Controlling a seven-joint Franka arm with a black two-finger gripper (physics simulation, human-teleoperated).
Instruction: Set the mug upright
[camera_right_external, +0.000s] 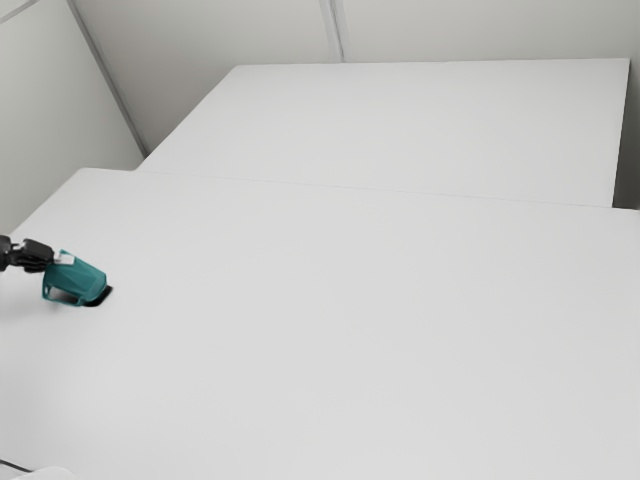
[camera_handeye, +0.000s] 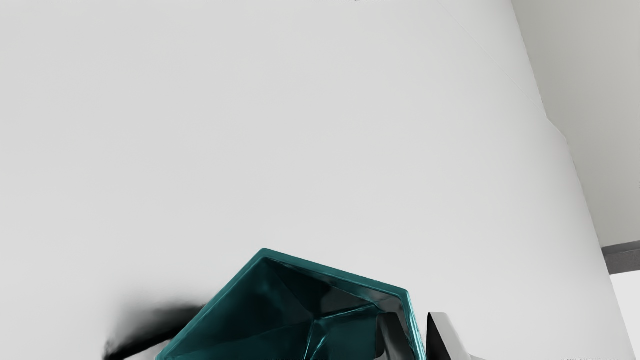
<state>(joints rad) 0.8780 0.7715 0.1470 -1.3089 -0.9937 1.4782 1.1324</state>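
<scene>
And there was the teal mug, tilted toward the bench's end on the exterior view's left, jaws narrow, pinching its wall! It looked light, stiff, probably slick; near the rim seemed a sound hold

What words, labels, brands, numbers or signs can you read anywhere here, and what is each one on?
There are none to read in either view.
Teal mug: no lettering or logo on the parts in sight.
Claw: no brand or number that I can make out.
White table: no label or sign on the surface shown.
</scene>
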